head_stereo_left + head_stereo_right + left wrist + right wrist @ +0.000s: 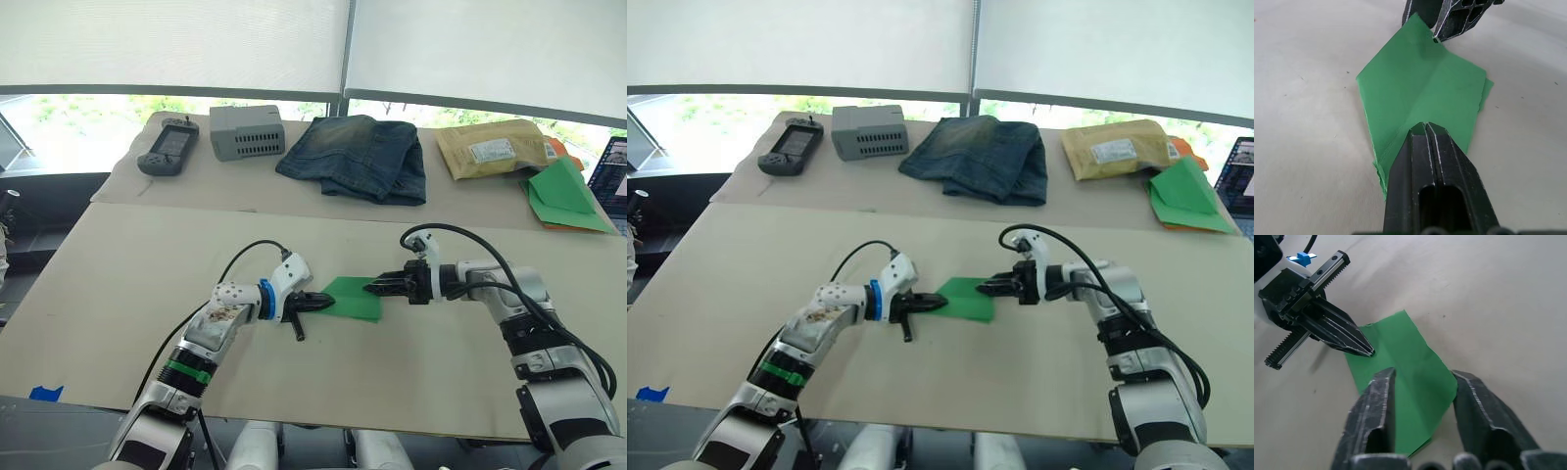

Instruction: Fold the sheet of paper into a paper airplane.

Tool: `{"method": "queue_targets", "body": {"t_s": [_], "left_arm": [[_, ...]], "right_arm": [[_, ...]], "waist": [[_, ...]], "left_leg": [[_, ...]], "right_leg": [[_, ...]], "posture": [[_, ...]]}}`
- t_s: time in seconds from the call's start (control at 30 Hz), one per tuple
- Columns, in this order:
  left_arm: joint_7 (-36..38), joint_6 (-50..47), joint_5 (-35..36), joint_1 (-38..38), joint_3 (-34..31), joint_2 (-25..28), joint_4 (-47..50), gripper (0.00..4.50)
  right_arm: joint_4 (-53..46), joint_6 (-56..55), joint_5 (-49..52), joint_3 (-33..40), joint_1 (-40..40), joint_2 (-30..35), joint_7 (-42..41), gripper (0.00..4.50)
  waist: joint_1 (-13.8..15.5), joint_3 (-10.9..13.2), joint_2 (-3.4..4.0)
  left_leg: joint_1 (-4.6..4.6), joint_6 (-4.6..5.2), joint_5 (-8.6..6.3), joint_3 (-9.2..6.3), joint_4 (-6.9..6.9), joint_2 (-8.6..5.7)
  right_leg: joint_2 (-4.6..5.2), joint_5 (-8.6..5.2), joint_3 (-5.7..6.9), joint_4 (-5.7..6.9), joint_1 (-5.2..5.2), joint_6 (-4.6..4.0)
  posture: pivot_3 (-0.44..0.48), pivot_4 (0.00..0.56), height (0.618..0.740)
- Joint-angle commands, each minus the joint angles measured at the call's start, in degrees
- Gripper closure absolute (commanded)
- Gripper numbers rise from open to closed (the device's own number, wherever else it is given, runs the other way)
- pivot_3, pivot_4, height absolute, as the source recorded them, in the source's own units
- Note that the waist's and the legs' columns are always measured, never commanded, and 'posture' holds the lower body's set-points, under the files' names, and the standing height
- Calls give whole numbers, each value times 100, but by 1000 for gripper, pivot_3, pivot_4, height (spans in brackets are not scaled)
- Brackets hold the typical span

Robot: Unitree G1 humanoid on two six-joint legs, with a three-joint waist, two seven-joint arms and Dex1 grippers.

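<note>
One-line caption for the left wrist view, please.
Left gripper, fingers shut, pinches the creased green sheet of paper on the table.

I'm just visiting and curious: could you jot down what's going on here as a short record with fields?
Paper: green sheet lying on the table, creased
Left gripper: shut on the paper's edge
Right gripper: open, fingers either side of the opposite edge
Stage: still a partly folded sheet, no airplane shape
Back of table: handheld controller, grey box, jeans, padded envelope, green paper heap

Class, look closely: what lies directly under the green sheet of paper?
The sheet of paper lies on the beige table. A second green layer peeks out at one edge; anything else beneath is covered.
</note>
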State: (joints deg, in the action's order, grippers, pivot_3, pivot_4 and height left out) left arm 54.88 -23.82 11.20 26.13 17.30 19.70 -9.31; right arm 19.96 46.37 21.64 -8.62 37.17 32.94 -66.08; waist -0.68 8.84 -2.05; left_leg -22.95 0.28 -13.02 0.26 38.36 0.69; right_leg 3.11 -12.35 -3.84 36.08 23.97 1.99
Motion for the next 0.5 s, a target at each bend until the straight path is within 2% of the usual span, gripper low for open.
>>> {"method": "queue_targets", "body": {"t_s": [0.03, 0.07, 0.1, 0.2, 0.33, 0.4, 0.5], "left_arm": [[-90, -132, -190, -156, 157, 20, -165, 4500], [-87, -128, -190, -156, 156, 24, -166, 4500], [-83, -123, -189, -153, 156, 26, -170, 4500], [-64, -122, -182, -150, 165, 33, -165, 4500], [-47, -163, -154, -131, 166, 26, -129, 4500], [-37, -178, -142, -114, 163, 28, -118, 4500], [-30, -181, -140, -111, 162, 39, -108, 4500]], "right_arm": [[-433, -412, 124, 210, 42, 67, -189, 4007], [-501, -494, 104, 204, 19, 86, -215, 4431], [-634, -768, -1, 145, -70, 139, -258, 4473], [-1049, -1361, -181, 15, -358, 281, -409, 4473], [-1448, -2980, -912, -266, -840, 446, -290, 4473], [-1533, -3724, -1268, -374, -1074, 520, -178, 4473], [-1498, -4361, -1476, -345, -1294, 483, 57, 4473]], "waist": [[-1, 0, 0], [-2, 0, 0], [-1, 0, 0], [2, 0, 0], [5, 0, 0], [5, 0, 0], [1, 0, 0]], "left_leg": [[-1, 0, 0, 0, 0, 0], [-1, 0, 0, 0, 0, 0], [-1, 0, 0, 0, 0, 0], [-1, 0, 0, -1, 0, 0], [-2, 0, 0, 0, 0, 0], [-3, 0, 0, -1, -1, 0], [-1, -1, 0, 2, 0, -1]], "right_leg": [[0, 0, 0, 0, 1, 0], [0, 0, 0, 0, 1, 0], [0, 0, 0, 0, 1, 0], [0, -1, 1, -1, 0, 1], [0, -3, 1, -1, 2, 4], [0, -27, 1, -1, 3, 45], [1, -28, -1, -1, 1, 47]], "posture": [[0, 150, 740], [0, 150, 740], [0, 150, 740], [0, 150, 740], [0, 150, 740], [0, 150, 740], [0, 150, 740]]}}
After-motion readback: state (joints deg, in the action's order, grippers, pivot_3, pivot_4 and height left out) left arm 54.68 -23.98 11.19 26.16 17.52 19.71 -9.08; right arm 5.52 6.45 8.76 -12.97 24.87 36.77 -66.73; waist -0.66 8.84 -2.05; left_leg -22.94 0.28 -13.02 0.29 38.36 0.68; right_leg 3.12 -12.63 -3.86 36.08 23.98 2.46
